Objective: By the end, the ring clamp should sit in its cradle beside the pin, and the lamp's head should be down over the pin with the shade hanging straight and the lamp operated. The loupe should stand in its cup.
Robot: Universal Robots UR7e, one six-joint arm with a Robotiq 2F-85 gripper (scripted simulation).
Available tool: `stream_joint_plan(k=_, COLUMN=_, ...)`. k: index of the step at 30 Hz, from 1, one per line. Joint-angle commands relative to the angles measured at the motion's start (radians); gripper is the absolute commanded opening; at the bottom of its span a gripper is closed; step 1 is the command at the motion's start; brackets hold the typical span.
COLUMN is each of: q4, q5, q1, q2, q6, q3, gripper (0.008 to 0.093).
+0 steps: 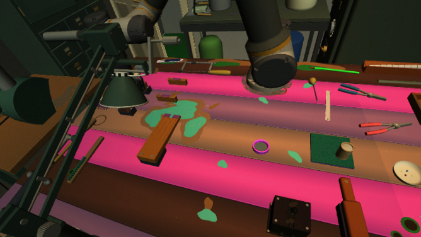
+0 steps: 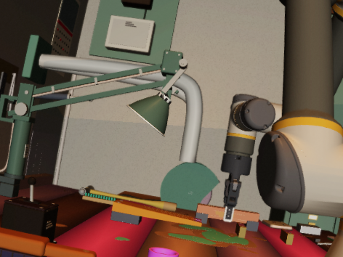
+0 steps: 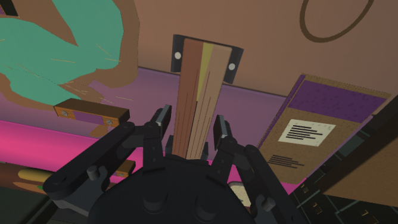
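Note:
The ring clamp [image 3: 196, 101] is hidden behind the lamp shade [image 1: 123, 91] in the side camera. It is a wooden wedge-shaped bar resting on two dark supports [image 3: 207, 58] at the bench's back left. My gripper [image 3: 190, 125] is open astride its middle and holds nothing. From the second side camera the gripper [image 2: 230, 210] hangs straight down over the bar [image 2: 227, 213]. The lamp's arm [image 2: 98, 78] is raised, with the shade [image 2: 152, 110] tilted. The loupe [image 1: 344, 150] stands upright on a green mat [image 1: 331, 150]. The pink-rimmed cup [image 1: 261, 146] stands empty at mid bench.
A white dish [image 1: 408, 171] sits at the right edge. A wooden bench pin block [image 1: 159, 137] lies left of centre. Pliers [image 1: 384, 127] and a ruler [image 1: 327, 105] lie to the right. A dark switch box [image 1: 289, 216] stands near the front. A brown booklet [image 3: 321, 128] lies right of the gripper.

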State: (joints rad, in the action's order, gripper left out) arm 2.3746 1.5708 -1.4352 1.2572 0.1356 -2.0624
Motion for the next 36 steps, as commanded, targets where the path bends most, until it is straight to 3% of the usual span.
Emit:
stream_joint_plan(k=1, q4=0.000, q5=0.000, q1=0.000, q2=0.001, q6=0.000, q3=0.000, gripper=0.0630)
stream_joint_plan(k=10, q4=-0.013, q5=0.000, q1=0.000, q2=0.010, q6=0.000, q3=0.004, gripper=0.0630)
stream_joint_plan(k=25, q4=-0.126, q5=0.000, q1=0.000, q2=0.081, q6=0.000, q3=0.046, gripper=0.0630)
stream_joint_plan(k=36, q4=-0.140, q5=0.000, q1=0.000, q2=0.089, q6=0.000, q3=0.051, gripper=0.0630)
